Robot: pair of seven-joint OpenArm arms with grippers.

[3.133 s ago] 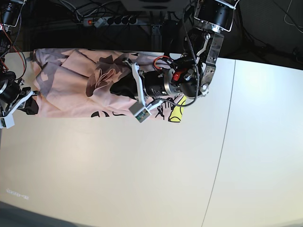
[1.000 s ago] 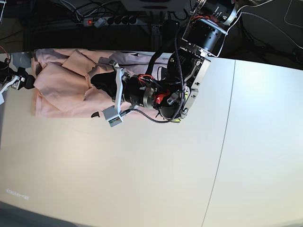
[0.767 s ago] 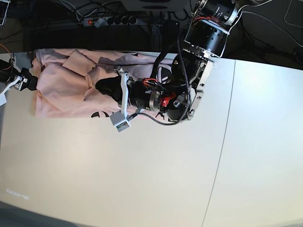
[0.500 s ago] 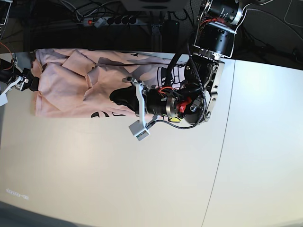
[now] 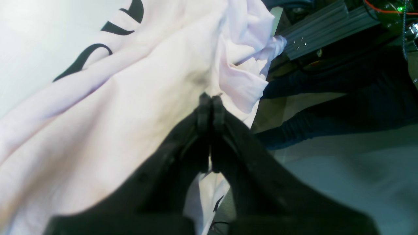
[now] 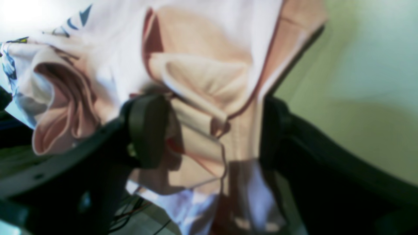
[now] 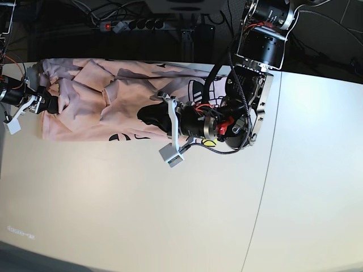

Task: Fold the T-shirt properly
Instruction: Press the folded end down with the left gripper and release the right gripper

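T-shirt [image 7: 96, 102]: pale pink, crumpled, lying along the table's [image 7: 170, 215] far edge, toward ten o'clock in the base view; black lettering shows.
Around: power strip [image 7: 133, 24] behind the table.
In the way: left arm lies across the shirt's right part.
Left gripper [image 5: 209, 104]: jaws pressed together, over the cloth; no clear pinch.
Right gripper [image 6: 209, 130]: jaws spread wide, straddling a bunched fold at the shirt's nine o'clock end.

A pale table [image 7: 142, 215] – behind it, a dark cable-strewn floor [image 7: 68, 34].
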